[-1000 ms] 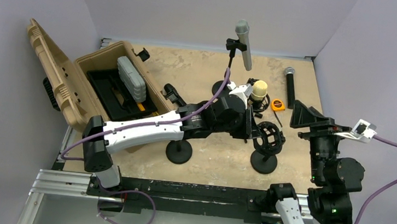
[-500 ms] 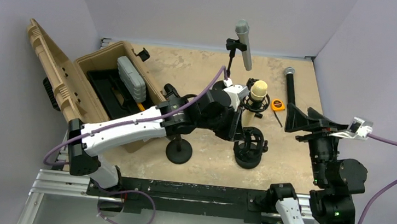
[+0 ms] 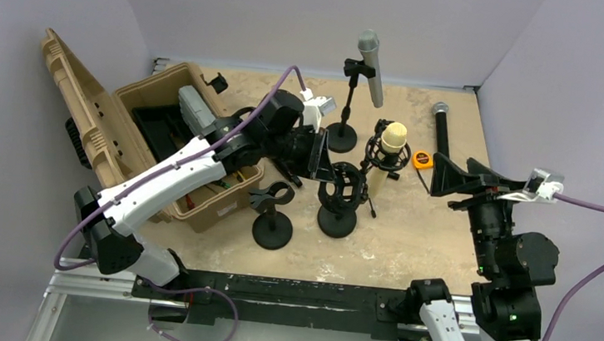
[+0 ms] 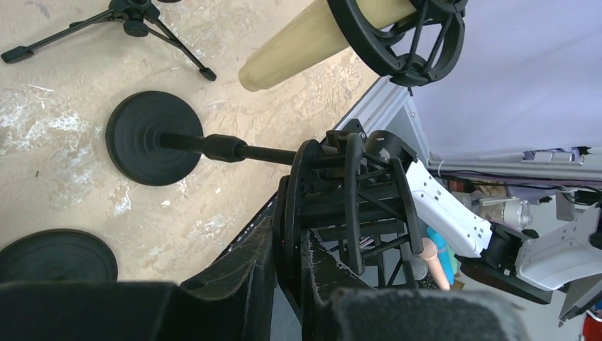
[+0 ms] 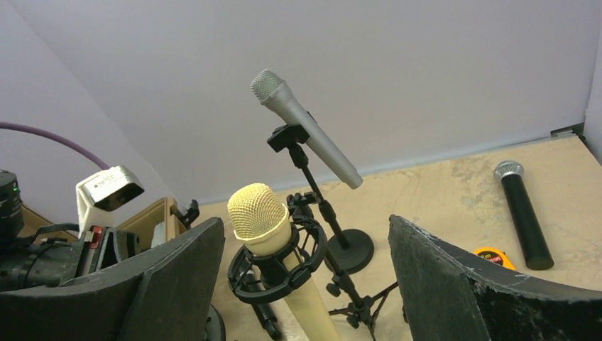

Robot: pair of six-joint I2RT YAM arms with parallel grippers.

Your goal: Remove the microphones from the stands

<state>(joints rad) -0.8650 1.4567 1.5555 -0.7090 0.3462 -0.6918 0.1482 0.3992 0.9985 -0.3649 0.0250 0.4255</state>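
Observation:
A silver microphone (image 3: 371, 67) sits clipped on a tall black stand (image 3: 341, 132) at the back; it also shows in the right wrist view (image 5: 305, 128). A cream microphone (image 3: 392, 141) sits in a shock mount on a small tripod and shows close up in the right wrist view (image 5: 259, 209). My left gripper (image 3: 324, 168) is shut on the ring of an empty black shock-mount stand (image 3: 338, 195), as the left wrist view (image 4: 287, 249) shows. My right gripper (image 3: 458, 185) is open and empty, right of the cream microphone; its fingers (image 5: 177, 284) frame that microphone from a distance.
A black microphone (image 3: 440, 129) and an orange tape measure (image 3: 423, 159) lie at the back right. An empty clip stand (image 3: 272, 209) stands at the front centre. An open tan case (image 3: 160, 136) with tools fills the left side.
My left arm has carried the empty shock-mount stand from the front right to the left and back, toward the middle. My right gripper has shifted slightly left and stays open.

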